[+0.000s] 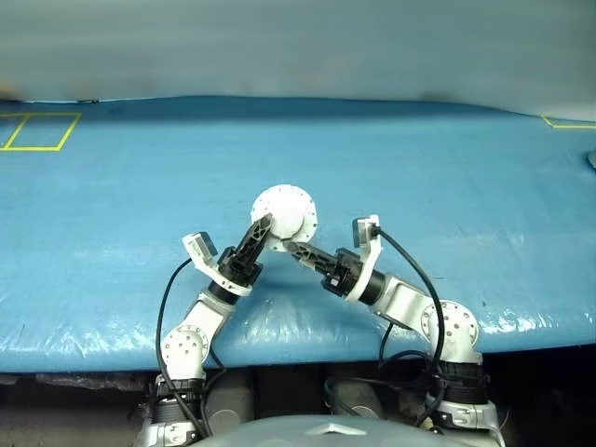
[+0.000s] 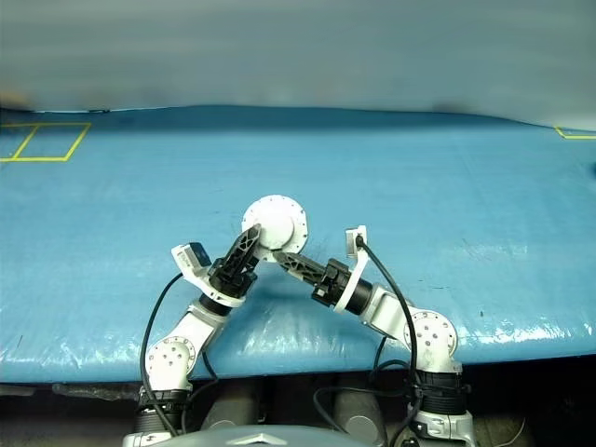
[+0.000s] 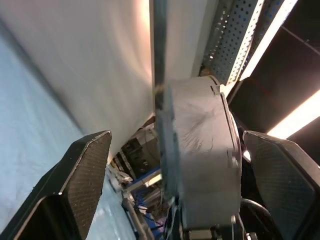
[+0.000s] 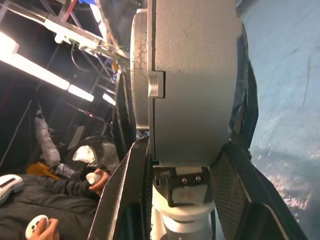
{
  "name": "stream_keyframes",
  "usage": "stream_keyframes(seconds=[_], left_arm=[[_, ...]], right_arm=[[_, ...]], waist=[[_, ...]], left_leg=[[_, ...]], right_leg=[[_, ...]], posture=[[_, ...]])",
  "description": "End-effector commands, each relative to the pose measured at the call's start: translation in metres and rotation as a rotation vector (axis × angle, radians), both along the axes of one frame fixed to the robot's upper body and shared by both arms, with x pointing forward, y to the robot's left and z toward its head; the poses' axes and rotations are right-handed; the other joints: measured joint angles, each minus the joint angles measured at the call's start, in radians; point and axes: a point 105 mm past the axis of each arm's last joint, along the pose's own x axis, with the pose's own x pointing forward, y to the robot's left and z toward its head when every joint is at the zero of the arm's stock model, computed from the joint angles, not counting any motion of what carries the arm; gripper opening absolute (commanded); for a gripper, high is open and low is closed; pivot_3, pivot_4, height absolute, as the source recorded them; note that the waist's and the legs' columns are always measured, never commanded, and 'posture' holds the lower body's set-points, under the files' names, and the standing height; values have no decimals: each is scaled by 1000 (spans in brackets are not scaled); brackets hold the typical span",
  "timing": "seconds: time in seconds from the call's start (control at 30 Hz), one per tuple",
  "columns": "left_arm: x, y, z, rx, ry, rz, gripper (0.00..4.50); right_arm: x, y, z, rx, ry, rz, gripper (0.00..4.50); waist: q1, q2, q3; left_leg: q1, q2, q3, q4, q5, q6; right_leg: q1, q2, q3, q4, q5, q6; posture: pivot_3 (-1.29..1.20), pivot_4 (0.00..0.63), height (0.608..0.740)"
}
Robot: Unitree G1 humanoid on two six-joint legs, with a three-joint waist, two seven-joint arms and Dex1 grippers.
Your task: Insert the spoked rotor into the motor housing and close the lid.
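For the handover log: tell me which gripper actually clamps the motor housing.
The right gripper: its fingers press both flat sides of the motor housing. The left gripper stands open, fingers clear of it.

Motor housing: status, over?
Right claw shut on motor housing, held up off the blue table. Left claw open around it, not gripping. Lid closed. Nothing in the way.

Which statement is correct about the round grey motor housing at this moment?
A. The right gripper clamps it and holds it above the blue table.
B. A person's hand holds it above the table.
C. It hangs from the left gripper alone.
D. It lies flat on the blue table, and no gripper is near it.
A: the right gripper has its fingers pressed on both sides of the motor housing, while the left gripper stands open around it without touching.
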Motion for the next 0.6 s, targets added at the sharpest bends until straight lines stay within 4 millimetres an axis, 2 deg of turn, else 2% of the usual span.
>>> stream_keyframes(seconds=[0.03,0.33,0.53,0.57,0.6], left_arm=[[-3,-5,12,-13,-54,-36,4476],[-3,-14,8,65,-82,-43,4476],[-1,-10,4,20,-58,-19,2636],[-1,-9,4,14,-54,-17,2443],[-1,-9,4,12,-48,-16,2433]], right_arm=[[-3,1,20,58,-83,20,1291],[-7,6,16,29,-95,48,1291],[-6,6,10,-1,-94,35,1291],[-6,5,10,-3,-94,34,1291],[-6,5,9,-5,-94,32,1291]], waist=[[0,0,0],[1,0,0],[1,0,0],[1,0,0],[1,0,0]], left_leg=[[0,0,0,0,0,0],[0,0,0,1,0,0],[0,0,0,1,0,0],[0,0,0,1,0,0],[0,0,0,1,0,0]], right_leg=[[0,0,0,0,0,0],[0,0,0,0,0,0],[0,1,0,0,0,0],[0,1,0,0,0,0],[0,1,1,0,0,0]], posture=[[0,150,740],[0,150,740],[0,150,740],[0,150,740],[0,150,740]])
